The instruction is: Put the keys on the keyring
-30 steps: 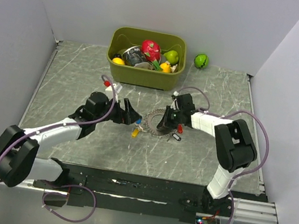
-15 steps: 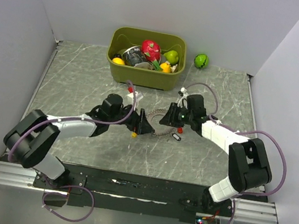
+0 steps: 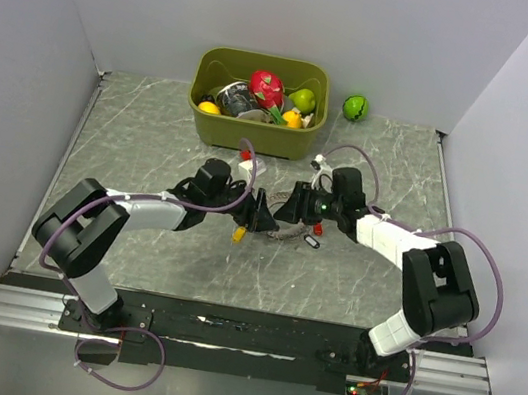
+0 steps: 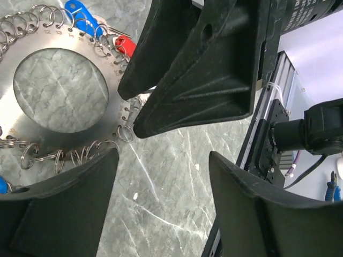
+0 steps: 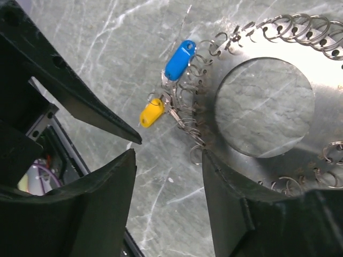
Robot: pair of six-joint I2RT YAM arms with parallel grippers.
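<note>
Both pairs of jaws stand spread with nothing between them. The left gripper [image 4: 163, 176] hangs low over the bare table [image 3: 132, 135], and the right gripper [image 5: 169, 171] faces it almost tip to tip. One right finger overlaps the rim of the keyring [image 5: 252, 48], though we cannot tell whether it touches. The keyring lies flat between the two grippers, a thin plate with a round hole and small split rings [image 5: 195, 115] along its edge. We judge it stiff, light and slick, and hard to lift from flat, so pinching across the rim looks best. The blue key [image 5: 179, 59] and yellow key [image 5: 151, 113] lie at the rim, seemingly hooked on, and the red key [image 4: 123, 44] lies on the far side. We would hold these tiny keys by their plastic heads.
</note>
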